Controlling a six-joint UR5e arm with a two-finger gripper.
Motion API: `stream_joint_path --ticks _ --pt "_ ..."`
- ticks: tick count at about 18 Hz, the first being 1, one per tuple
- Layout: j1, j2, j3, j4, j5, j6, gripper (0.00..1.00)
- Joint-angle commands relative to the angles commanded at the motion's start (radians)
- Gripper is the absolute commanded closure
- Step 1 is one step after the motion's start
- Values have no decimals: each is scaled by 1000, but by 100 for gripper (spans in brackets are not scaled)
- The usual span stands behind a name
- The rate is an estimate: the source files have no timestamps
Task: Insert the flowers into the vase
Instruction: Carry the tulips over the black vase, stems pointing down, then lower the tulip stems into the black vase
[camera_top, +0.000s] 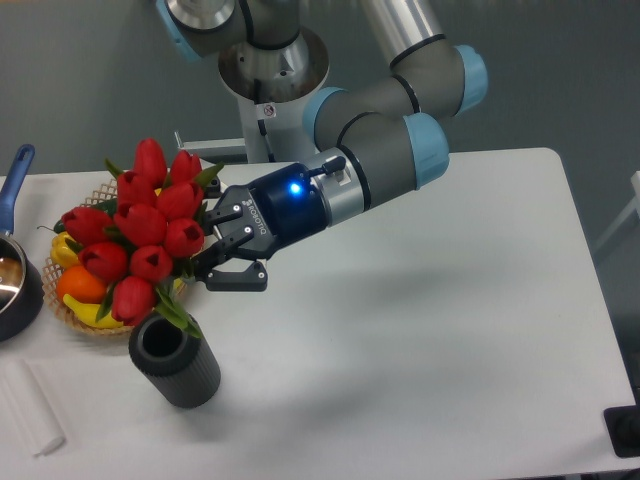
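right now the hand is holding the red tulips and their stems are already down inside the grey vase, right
Not quite. The hand does hold the red tulips, but in the camera view their stems are not inside the grey vase. The bunch hangs above it, in front of the fruit basket, and the vase's round mouth shows open and empty.

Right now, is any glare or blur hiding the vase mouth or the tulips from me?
Fixed camera: sharp, evenly lit, no motion blur. The vase mouth shows fully as a black opening, its inside too dark to see. The red tulips carry only small glossy highlights. The blue LED on the end effector blooms slightly; soft shadows fall on the table.
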Motion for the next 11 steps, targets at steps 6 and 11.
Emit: stream_joint_path --ticks 6,11 --pt "-18 -41 14 -2 2 43 63" --pt "-26 -66 9 -2 3 57 63"
